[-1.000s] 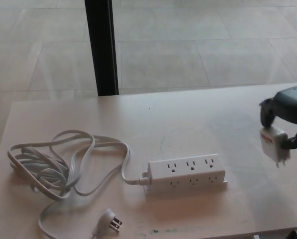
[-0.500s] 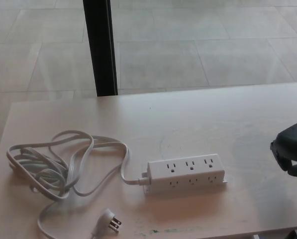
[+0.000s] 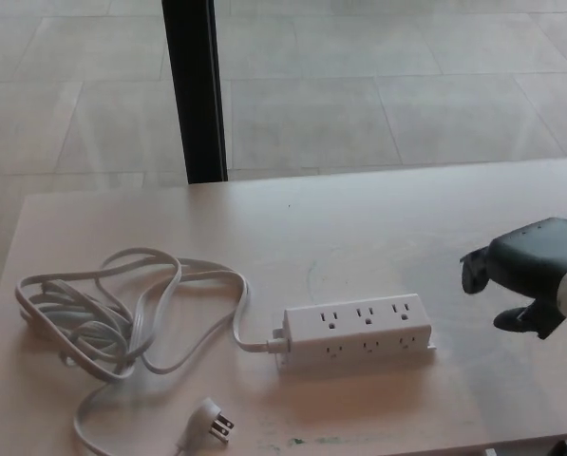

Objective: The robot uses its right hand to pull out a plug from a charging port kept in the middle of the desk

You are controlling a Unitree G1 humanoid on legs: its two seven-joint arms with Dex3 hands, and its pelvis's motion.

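Pale desk, tiled floor behind: strip sockets all empty.
Power strip sits mid-desk, its cord coiled to the left with its own plug lying loose near the front edge. Right hand hovers right of the strip, fingers apart, holding nothing. No charger plug visible anywhere (possibly out of frame). Pull-out looks done; next move is probably just retracting the arm.
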